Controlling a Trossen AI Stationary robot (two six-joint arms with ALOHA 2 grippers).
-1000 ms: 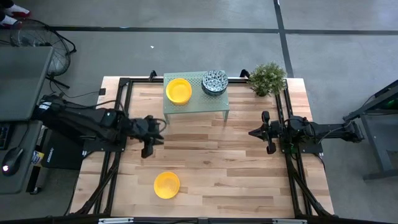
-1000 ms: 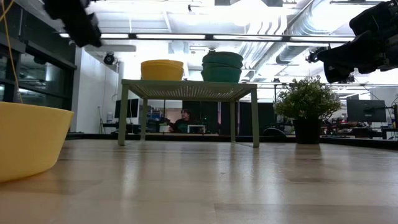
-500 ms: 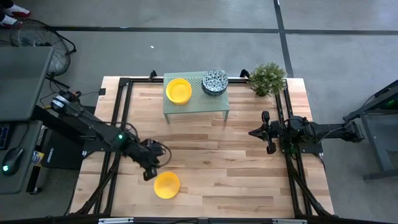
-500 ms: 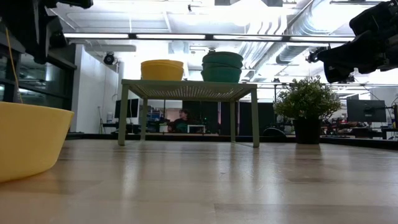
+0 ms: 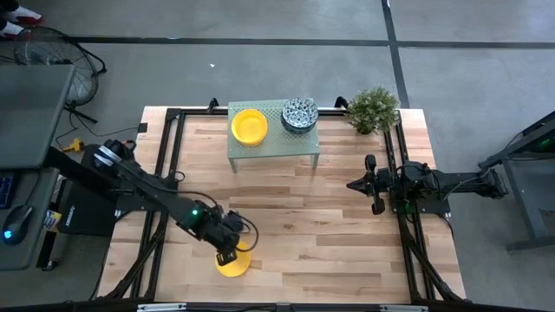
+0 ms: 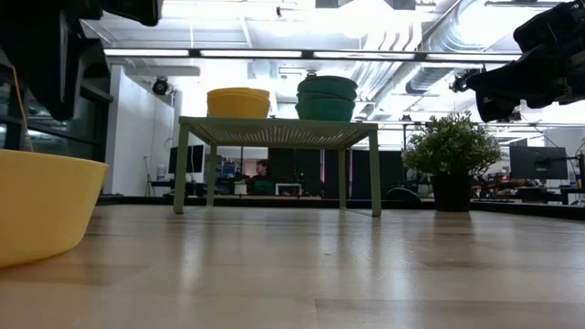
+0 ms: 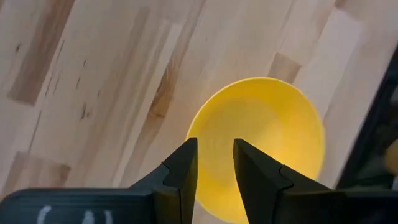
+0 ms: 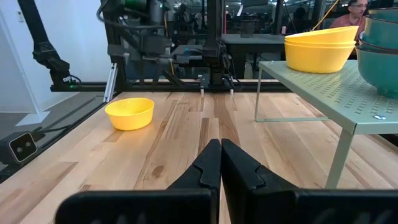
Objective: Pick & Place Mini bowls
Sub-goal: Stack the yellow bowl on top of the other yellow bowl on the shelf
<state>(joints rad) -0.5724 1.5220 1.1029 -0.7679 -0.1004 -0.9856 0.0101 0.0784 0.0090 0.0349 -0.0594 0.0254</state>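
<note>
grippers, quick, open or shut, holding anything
Left gripper: open above the yellow bowl, holding nothing.
Right gripper: shut, empty.

Bench (image 5: 347,243): pale wood planks, smooth, faintly glossy. Lone yellow bowl (image 7: 261,140): smooth plastic-looking, satin sheen. Rack (image 8: 348,102): pale green perforated metal, matt. Left gripper (image 7: 213,163) fingers (image 7: 184,168): black, matt, plastic-looking.

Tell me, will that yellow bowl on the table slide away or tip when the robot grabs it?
The lone yellow bowl looks stiff and probably light. Its smooth round wall and the smooth wooden table suggest it could slide if nudged. Low and wide, it seems unlikely to tip. The left gripper hovers open above its rim.
</note>
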